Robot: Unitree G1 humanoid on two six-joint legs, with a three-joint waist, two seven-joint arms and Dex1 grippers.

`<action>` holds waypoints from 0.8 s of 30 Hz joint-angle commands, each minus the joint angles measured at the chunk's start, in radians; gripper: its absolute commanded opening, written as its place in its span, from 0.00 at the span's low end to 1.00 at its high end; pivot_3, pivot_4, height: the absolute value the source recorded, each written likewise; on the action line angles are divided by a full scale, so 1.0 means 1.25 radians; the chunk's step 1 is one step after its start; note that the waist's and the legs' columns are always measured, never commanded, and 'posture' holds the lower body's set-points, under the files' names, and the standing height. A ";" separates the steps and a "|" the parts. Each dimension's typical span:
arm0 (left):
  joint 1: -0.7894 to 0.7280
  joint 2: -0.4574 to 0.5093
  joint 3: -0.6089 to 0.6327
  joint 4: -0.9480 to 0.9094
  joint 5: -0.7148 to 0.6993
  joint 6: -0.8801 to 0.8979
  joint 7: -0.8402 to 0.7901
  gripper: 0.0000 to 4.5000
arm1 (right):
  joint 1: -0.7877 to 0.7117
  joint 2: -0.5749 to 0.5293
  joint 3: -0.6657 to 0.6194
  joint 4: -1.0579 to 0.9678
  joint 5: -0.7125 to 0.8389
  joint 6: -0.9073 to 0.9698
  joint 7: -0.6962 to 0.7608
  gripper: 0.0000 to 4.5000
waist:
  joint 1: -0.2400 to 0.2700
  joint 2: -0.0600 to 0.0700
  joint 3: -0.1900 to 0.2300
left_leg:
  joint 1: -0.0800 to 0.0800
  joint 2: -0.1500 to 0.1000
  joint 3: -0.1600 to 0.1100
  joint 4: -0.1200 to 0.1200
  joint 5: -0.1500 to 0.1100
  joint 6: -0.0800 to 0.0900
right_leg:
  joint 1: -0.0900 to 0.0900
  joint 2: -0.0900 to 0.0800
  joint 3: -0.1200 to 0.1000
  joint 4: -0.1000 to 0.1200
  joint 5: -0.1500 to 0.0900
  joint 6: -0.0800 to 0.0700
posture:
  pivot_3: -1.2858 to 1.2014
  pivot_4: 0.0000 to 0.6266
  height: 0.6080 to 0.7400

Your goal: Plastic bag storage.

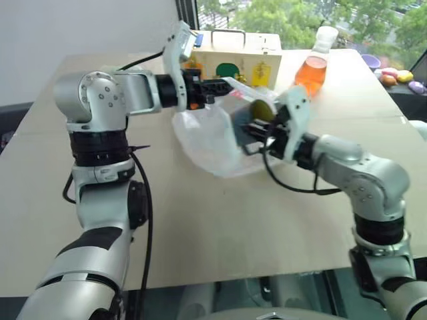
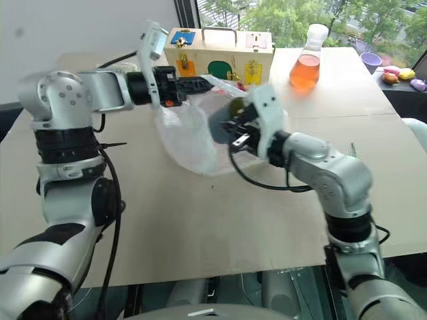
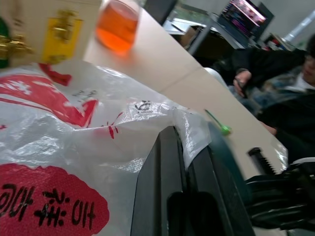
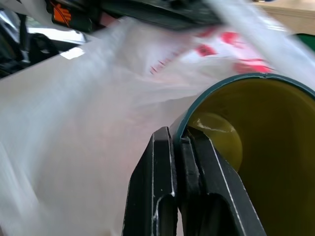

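Observation:
The plastic bag (image 1: 203, 140), thin, translucent white with red print, hangs over the middle of the table (image 1: 220, 227) from my left gripper (image 1: 223, 85), which is shut on its upper edge. The left wrist view has the crinkled bag (image 3: 74, 147) pinched between the black fingers (image 3: 162, 196). A dark teal mug (image 1: 260, 110) with a yellow inside is held on its side right against the bag. My right gripper (image 1: 257, 130) is shut on the mug's rim (image 4: 197, 108), one finger inside the mug. The bag's lower part rests on the table.
A pale wooden box (image 1: 233, 61) with coloured latches stands at the back of the table. A flask of orange liquid (image 1: 313, 67) is to its right. Small coloured items (image 1: 393, 75) lie beyond the far right edge. A seated person (image 3: 275, 73) is past the table's side.

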 commanded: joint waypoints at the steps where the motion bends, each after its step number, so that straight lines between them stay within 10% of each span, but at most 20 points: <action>1: -0.004 -0.013 0.064 -0.073 -0.066 0.060 0.010 0.00 | -0.020 0.060 0.033 0.070 -0.064 -0.086 -0.023 0.00 | 0.001 0.000 0.000 | 0.001 0.000 0.000 0.001 0.000 0.001 | 0.001 0.000 0.000 0.001 0.000 0.000 | 0.52 0.24 1.00; 10: 0.033 -0.089 0.172 -0.144 -0.092 0.125 0.129 0.00 | -0.129 0.246 -0.009 0.593 -0.194 -0.529 0.062 0.00 | -0.004 0.000 0.000 | 0.011 0.000 0.001 -0.001 0.001 -0.001 | 0.008 0.001 0.004 0.002 0.000 0.000 | 0.52 0.24 1.00; 16: 0.044 -0.135 0.224 -0.149 -0.061 0.119 0.221 0.00 | -0.123 0.169 0.040 0.564 -0.325 -0.615 0.070 0.61 | 0.003 0.000 0.000 | 0.009 -0.001 -0.002 -0.001 0.003 -0.004 | 0.007 0.000 0.003 0.001 0.000 0.000 | 0.52 0.24 1.00; 24: 0.061 -0.201 0.207 -0.119 0.030 -0.021 0.340 0.00 | -0.021 -0.009 0.004 0.104 -0.249 -0.384 0.150 0.99 | 0.003 0.000 0.000 | 0.009 -0.001 -0.003 -0.003 0.003 -0.004 | 0.006 -0.001 0.003 0.000 0.000 0.000 | 0.52 0.24 1.00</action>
